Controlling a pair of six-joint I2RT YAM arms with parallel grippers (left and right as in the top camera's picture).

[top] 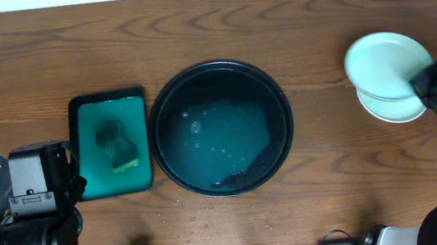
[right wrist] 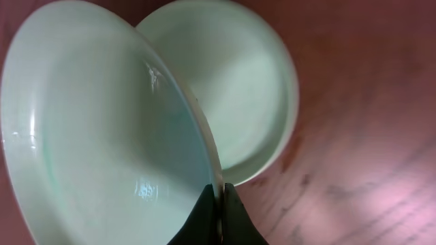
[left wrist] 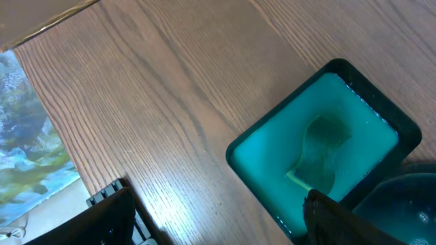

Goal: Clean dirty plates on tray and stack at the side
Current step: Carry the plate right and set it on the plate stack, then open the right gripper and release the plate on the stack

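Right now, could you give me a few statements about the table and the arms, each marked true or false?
1. The right gripper pinches a plate by its rim. True.
2. A plate lies in the round tray. False: it holds only a wet, bluish film.
3. A sponge lies in the green tray. True.
4. The left gripper grips the sponge. False: it is open and empty, and the sponge lies loose in the green tray.
5. The held plate is tilted over another plate. True.
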